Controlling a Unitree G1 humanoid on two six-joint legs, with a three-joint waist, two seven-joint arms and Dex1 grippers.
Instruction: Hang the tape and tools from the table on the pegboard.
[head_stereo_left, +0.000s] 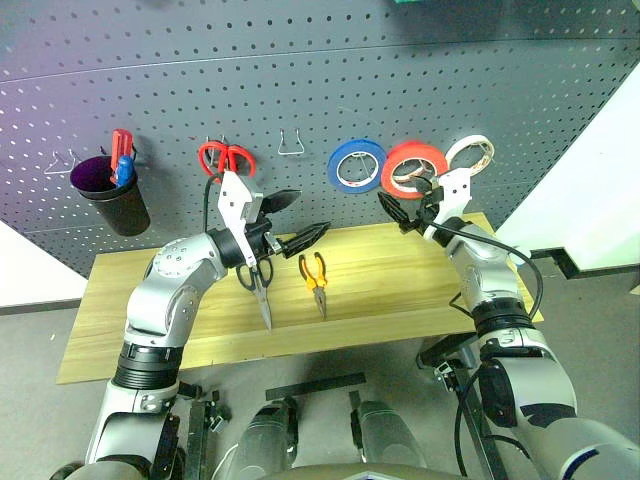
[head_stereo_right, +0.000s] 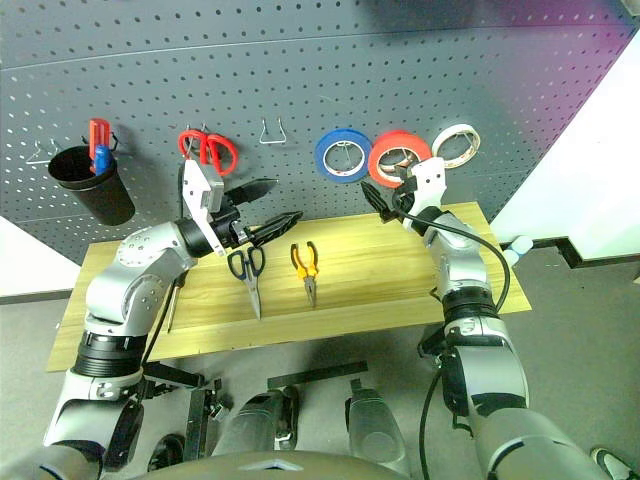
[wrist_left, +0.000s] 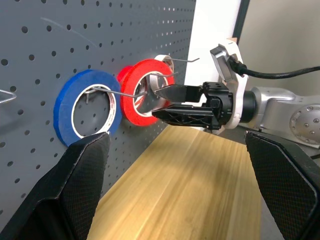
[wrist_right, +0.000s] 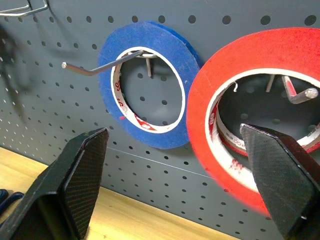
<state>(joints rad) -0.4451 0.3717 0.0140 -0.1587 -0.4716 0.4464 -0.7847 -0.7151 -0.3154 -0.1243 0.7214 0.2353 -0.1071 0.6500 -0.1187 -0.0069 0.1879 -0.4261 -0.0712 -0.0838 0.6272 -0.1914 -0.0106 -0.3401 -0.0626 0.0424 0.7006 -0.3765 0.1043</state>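
Red tape (wrist_right: 210, 100) hangs on its pegboard (head_stereo_left: 300, 80) hook, so the right claw (head_stereo_left: 405, 210) sits spread apart, nothing held. Left claw (head_stereo_left: 290, 220) waits apart above scissors (head_stereo_left: 255, 280) and pliers (head_stereo_left: 316, 277) on the surface (head_stereo_left: 400, 290).

Bright orange-red ring of tape (head_stereo_left: 411, 168), wide and thin with large hole, hung on wire hook of dark grey perforated pegboard (head_stereo_left: 300, 80), standing off panel, overlapping edge of blue ring beside it.

Dark-handled scissors (head_stereo_left: 258, 285) lay flat on light plank-topped desk (head_stereo_left: 390, 290), blades closed, tips toward near edge.

Pliers with orange-yellow and black handles (head_stereo_left: 316, 280) lay just beside scissors, apart, jaws toward near edge.

Thin screwdriver (head_stereo_right: 174, 303) lay near desk's left end, handle colour unclear.
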